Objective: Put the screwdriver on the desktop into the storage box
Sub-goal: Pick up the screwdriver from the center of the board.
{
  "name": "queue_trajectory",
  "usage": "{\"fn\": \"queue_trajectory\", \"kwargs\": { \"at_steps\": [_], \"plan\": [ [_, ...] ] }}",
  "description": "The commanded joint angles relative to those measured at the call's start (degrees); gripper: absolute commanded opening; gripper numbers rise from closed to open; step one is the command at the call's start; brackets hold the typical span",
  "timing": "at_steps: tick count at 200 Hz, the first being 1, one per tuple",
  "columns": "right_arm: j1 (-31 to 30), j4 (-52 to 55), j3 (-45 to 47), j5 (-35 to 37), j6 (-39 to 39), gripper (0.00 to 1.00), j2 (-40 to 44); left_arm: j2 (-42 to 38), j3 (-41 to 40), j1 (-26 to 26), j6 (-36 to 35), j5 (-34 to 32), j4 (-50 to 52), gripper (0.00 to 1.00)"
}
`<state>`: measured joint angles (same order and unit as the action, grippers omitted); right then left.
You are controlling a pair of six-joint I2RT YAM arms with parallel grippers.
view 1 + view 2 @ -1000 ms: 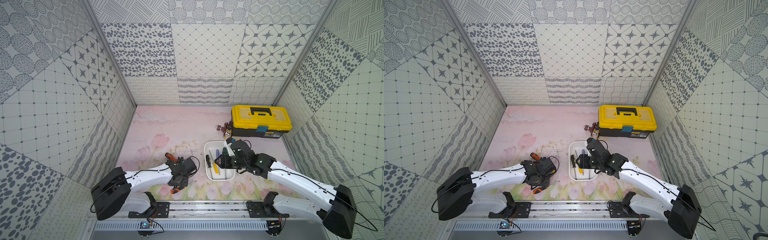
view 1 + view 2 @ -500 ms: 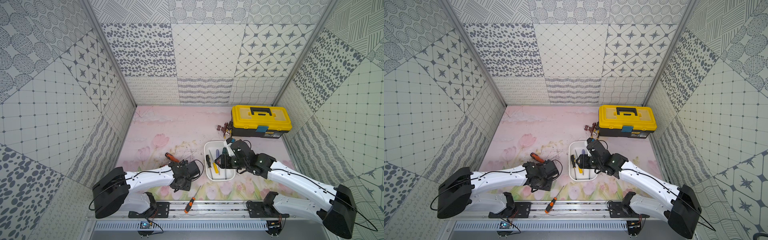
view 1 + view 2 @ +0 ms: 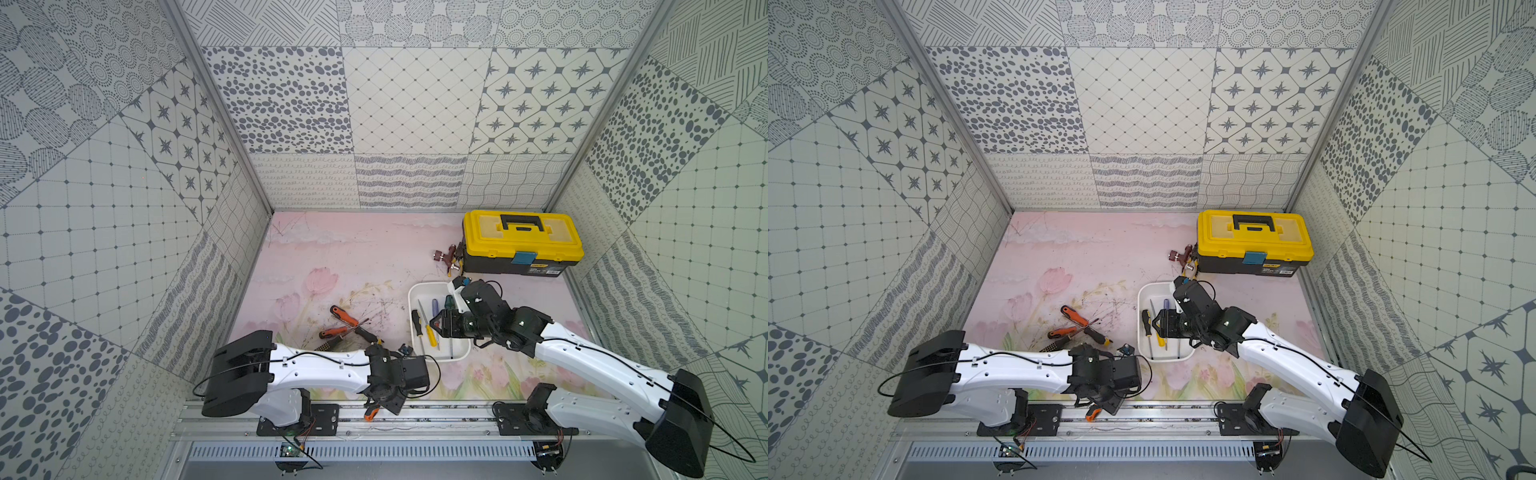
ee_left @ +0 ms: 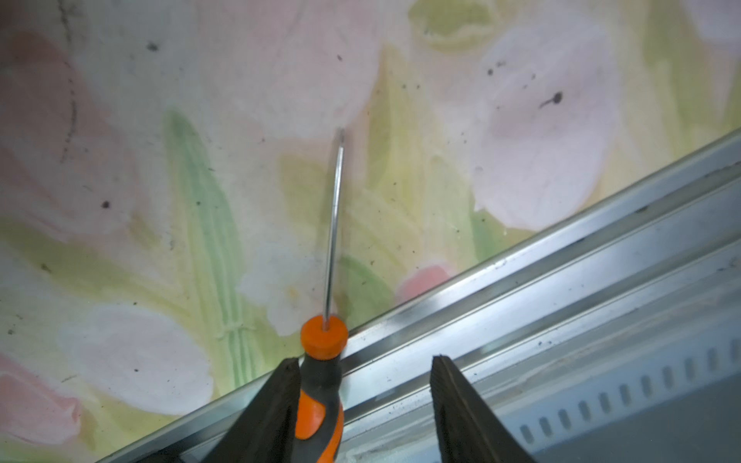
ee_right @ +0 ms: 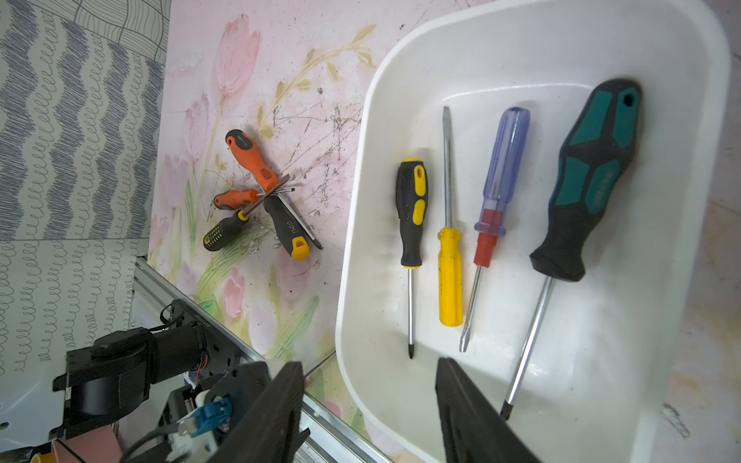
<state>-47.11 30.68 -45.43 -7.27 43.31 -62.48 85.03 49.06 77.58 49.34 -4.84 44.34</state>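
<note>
The screwdriver (image 4: 324,340) looks light and stiff. Its thin steel shaft would likely slip, so grasp the rubbery handle. The left fingers (image 4: 272,409) stand apart astride it, and the right fingers (image 5: 276,405) are apart too.

orange screwdriver (image 4: 324,338) handle end cut off, tip blurred

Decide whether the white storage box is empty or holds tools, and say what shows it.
Not empty. In the right wrist view the storage box holds four screwdrivers lying flat, side by side.
</note>
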Motion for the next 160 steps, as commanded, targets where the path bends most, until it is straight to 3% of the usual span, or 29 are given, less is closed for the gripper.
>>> {"fn": "queue_trajectory", "kwargs": {
  "at_steps": [1,56,82,96,133,160],
  "plan": [
    [0.0,-0.1,-2.0,1.0,-0.1,0.59,1.9,4.5,2.5,1.0,0.7,-4.2,6.9,0.57],
    [-0.1,0.6,-1.7,1.4,0.1,0.58,3.0,7.3,1.1,-3.3,-0.4,-5.4,4.0,0.55],
    [0.0,0.9,-1.7,1.6,0.2,0.57,3.4,7.4,0.1,-5.3,-1.8,-3.9,2.3,0.48],
    [0.0,1.2,-1.8,1.9,0.3,0.57,3.8,6.5,-1.4,-6.0,-2.2,-2.9,0.8,0.39],
    [-0.1,1.2,-1.7,2.0,0.5,0.56,3.6,5.8,-3.4,-8.2,-2.9,-2.9,-0.7,0.02],
    [0.0,1.2,-2.5,1.5,0.3,0.55,3.2,5.7,-4.6,-8.9,-5.0,-2.6,-3.4,0.00]
  ]
}}
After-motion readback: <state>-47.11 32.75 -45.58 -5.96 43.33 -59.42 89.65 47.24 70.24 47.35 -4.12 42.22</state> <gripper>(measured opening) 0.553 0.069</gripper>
